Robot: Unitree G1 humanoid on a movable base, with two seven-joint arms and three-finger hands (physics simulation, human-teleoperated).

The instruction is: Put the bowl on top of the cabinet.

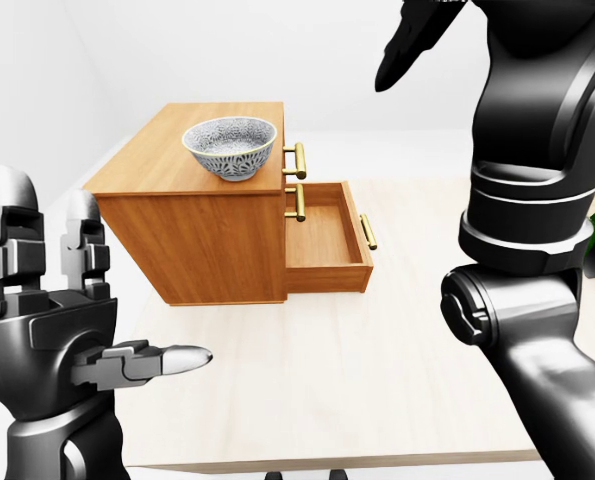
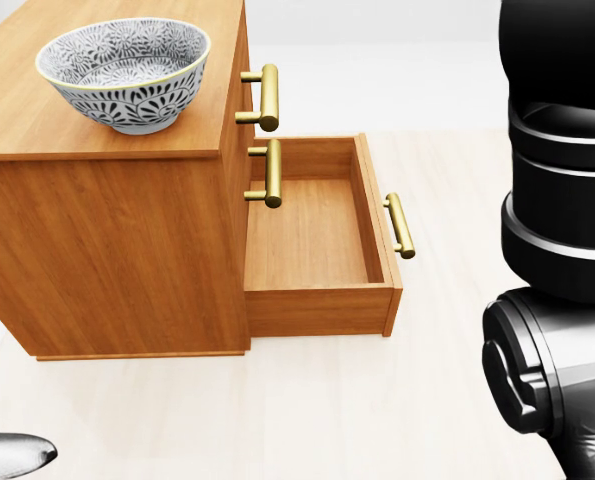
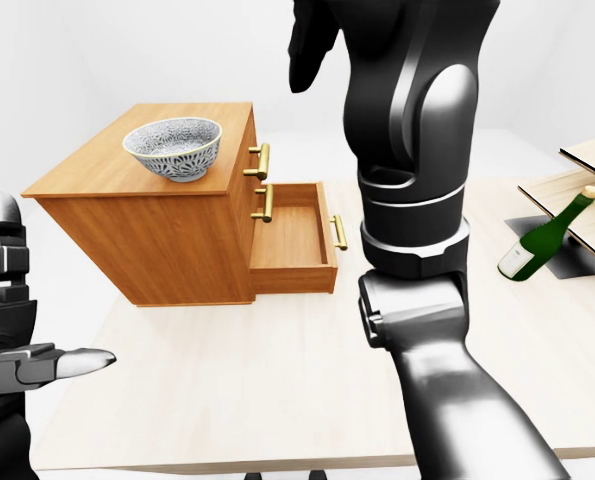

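- Pale wood tabletop spreads under everything, with plain white walls around it.
- A wooden cabinet stands on the tabletop, toward the left of the head view.
- The bowl, white with a dark floral pattern, sits upright on the cabinet's top near its right edge, touched by neither hand.
- On the cabinet's right face, two brass handles sit one above the other on closed fronts.
- Below them the bottom drawer is pulled out to the right, its own brass handle on the outer face.
- The left hand is raised low at the left of the left-eye view, well apart from the cabinet. Its fingers stand upright and spread wide, with the thumb pointing right, and it holds nothing.
- The right hand hangs at the top of the left-eye view, above and to the right of the bowl. Its fingers point down, uncurled and empty, and are partly cut off by the frame.
- The right arm fills the middle of the right-eye view, bent upward.
- A green bottle lies tilted on the tabletop at the right of that view.
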